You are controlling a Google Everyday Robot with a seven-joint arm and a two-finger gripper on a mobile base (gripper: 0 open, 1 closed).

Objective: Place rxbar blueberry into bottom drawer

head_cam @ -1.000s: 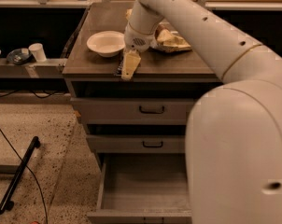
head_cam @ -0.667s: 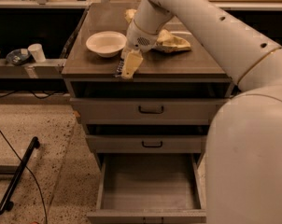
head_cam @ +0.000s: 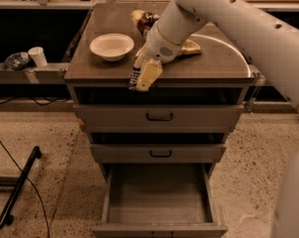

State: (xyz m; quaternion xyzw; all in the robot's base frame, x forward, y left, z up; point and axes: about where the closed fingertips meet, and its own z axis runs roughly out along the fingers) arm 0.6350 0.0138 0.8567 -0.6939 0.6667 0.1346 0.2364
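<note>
My gripper (head_cam: 141, 77) hangs over the front edge of the cabinet top (head_cam: 214, 66), just left of centre. It is shut on the rxbar blueberry (head_cam: 134, 76), a small dark navy bar that shows as a thin strip along the left side of the pale fingers (head_cam: 148, 74). The bottom drawer (head_cam: 159, 195) is pulled open below, and its plain grey tray shows nothing inside. The bar is high above the drawer and slightly left of its middle.
A white bowl (head_cam: 112, 45) sits on the cabinet top at the left. A brown, white and yellow snack bag (head_cam: 144, 19) lies behind my arm. Two shallower drawers (head_cam: 159, 117) with black handles are shut. A black bar (head_cam: 18, 190) lies on the floor at the left.
The gripper with the bar has moved slightly forward towards the front edge of the cabinet top. The arm now covers less of the right side of the view.
</note>
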